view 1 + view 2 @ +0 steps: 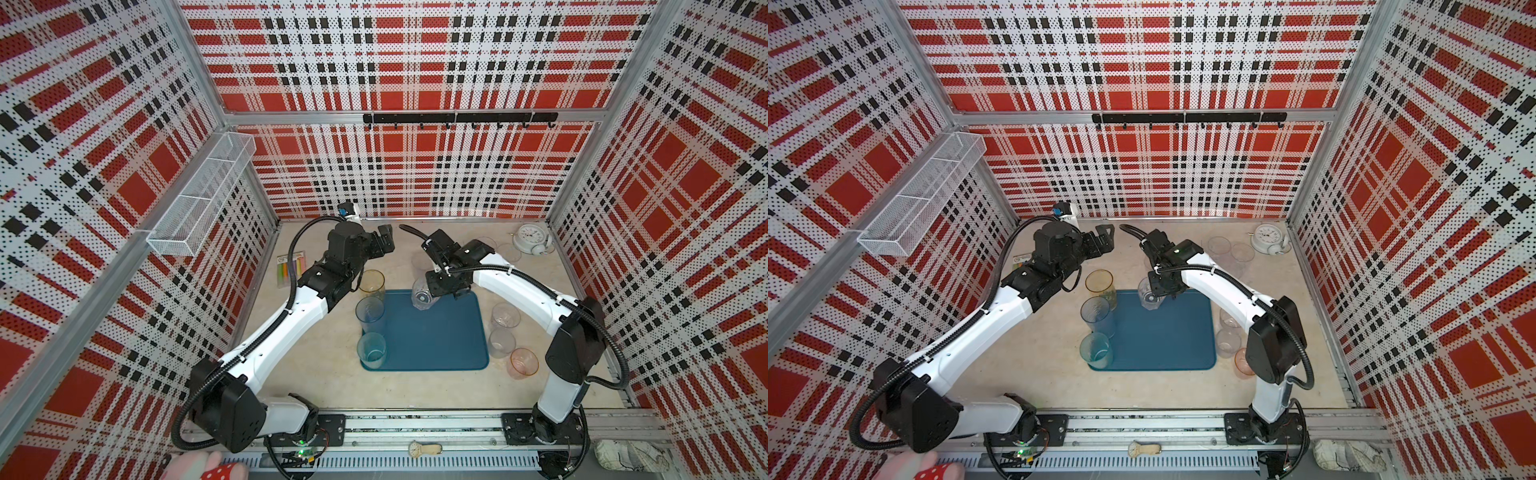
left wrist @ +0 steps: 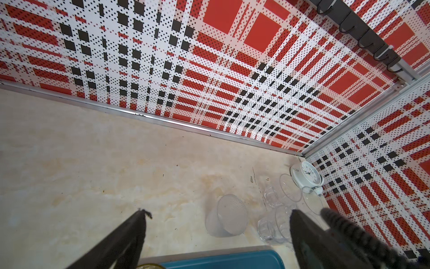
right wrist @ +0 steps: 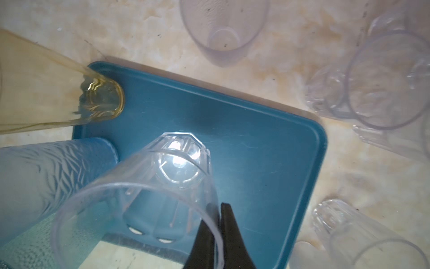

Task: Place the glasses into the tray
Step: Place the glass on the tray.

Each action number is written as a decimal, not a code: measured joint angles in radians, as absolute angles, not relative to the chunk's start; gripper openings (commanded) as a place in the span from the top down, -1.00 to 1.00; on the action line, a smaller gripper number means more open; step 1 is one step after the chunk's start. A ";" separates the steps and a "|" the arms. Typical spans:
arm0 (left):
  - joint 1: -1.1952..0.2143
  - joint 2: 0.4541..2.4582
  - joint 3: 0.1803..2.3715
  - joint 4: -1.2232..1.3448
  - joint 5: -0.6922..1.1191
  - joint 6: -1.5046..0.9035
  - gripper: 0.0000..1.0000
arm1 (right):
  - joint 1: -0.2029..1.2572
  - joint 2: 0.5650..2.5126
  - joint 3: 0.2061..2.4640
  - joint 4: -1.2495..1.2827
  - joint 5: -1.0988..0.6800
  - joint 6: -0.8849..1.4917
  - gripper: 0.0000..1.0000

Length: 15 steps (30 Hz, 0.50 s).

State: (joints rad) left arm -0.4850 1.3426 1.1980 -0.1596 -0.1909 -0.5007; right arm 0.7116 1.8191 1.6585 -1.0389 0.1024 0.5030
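Tray (image 1: 436,345): laid flat mid-table between both arms, presumably so that either can reach it. An amber glass (image 1: 372,282), a blue-grey glass (image 1: 369,313) and a mint-green glass (image 1: 371,351) are stood upright along its left edge, which leaves the middle free.

A clear faceted glass (image 3: 162,186) is held tilted over the tray's far edge. Its rim wall is pinched by the right gripper (image 3: 220,209), one finger inside, a hold judged suitable for lowering it upright. Contact with the tray cannot be told.

Left gripper (image 1: 385,237): spread wide, empty, raised near mid-table.

Still outside the tray: a pink glass (image 1: 524,362) to its right and a frosted glass (image 2: 226,215) beyond it.

Walls (image 1: 415,166): perforated red plaid. Tabletop (image 1: 415,390): beige, mottled. Clock (image 1: 530,239): far right.
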 measured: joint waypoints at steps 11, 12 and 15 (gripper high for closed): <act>-0.493 1.337 1.182 -0.150 -0.189 -0.515 -0.96 | 0.731 2.002 1.724 -0.988 0.074 0.585 1.00; -0.495 1.337 1.180 -0.149 -0.189 -0.516 -0.96 | 0.734 2.011 1.731 -0.986 0.073 0.591 1.00; -0.496 1.336 1.174 -0.148 -0.189 -0.516 -0.96 | 0.741 2.030 1.754 -0.985 0.073 0.604 1.00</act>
